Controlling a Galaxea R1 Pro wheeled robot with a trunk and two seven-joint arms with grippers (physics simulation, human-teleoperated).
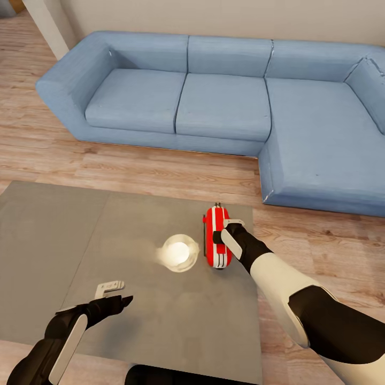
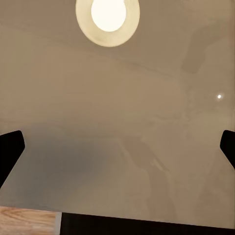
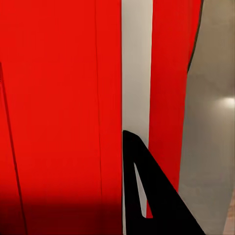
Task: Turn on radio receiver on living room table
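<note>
The red radio receiver (image 1: 216, 238) with white stripes stands on the grey glossy table (image 1: 53, 240) near its far right corner. My right gripper (image 1: 225, 236) rests against the radio's striped edge from the right side. In the right wrist view the radio (image 3: 58, 98) is very close, and the gripper (image 3: 131, 147) looks shut, its dark fingertips lying on the white stripe. My left gripper (image 1: 118, 294) hovers open over the table's near part, well left of the radio. Its fingers (image 2: 11, 147) stand wide apart above the bare tabletop (image 2: 117, 98).
A bright round lamp reflection (image 1: 179, 252) shines on the tabletop just left of the radio, also the lamp reflection (image 2: 107, 14) in the left wrist view. A blue L-shaped sofa (image 1: 224, 101) lines the far side and right. Wood-plank floor (image 1: 160, 168) lies between the sofa and the table.
</note>
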